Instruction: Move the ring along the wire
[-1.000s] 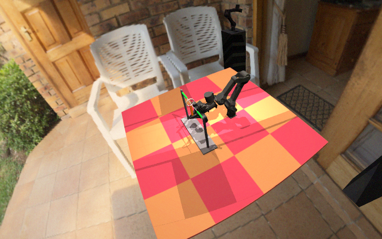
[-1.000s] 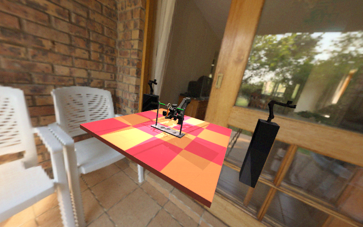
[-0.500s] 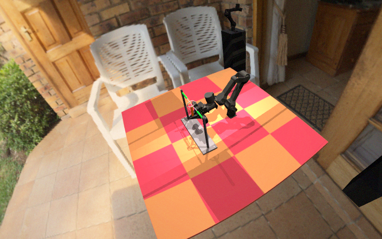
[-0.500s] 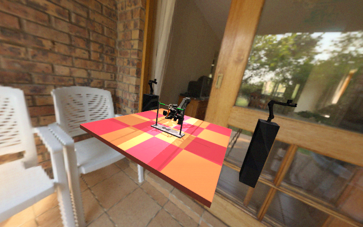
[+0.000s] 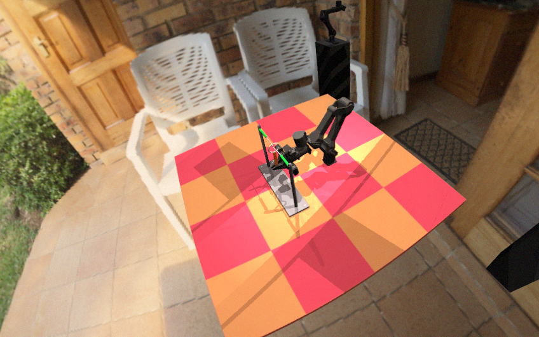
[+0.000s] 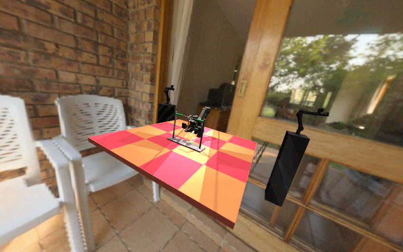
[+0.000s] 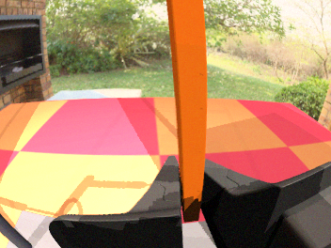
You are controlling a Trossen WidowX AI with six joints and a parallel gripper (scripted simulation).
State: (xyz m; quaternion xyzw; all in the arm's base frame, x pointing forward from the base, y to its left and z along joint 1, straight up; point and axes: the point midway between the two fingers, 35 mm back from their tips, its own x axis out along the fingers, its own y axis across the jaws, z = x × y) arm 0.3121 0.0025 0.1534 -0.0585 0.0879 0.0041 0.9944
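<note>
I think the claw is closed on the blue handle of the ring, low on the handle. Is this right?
Not quite: the handle is orange, not blue, as the wrist view shows. The rest holds: the claw is closed on it, near its lower end.
</note>
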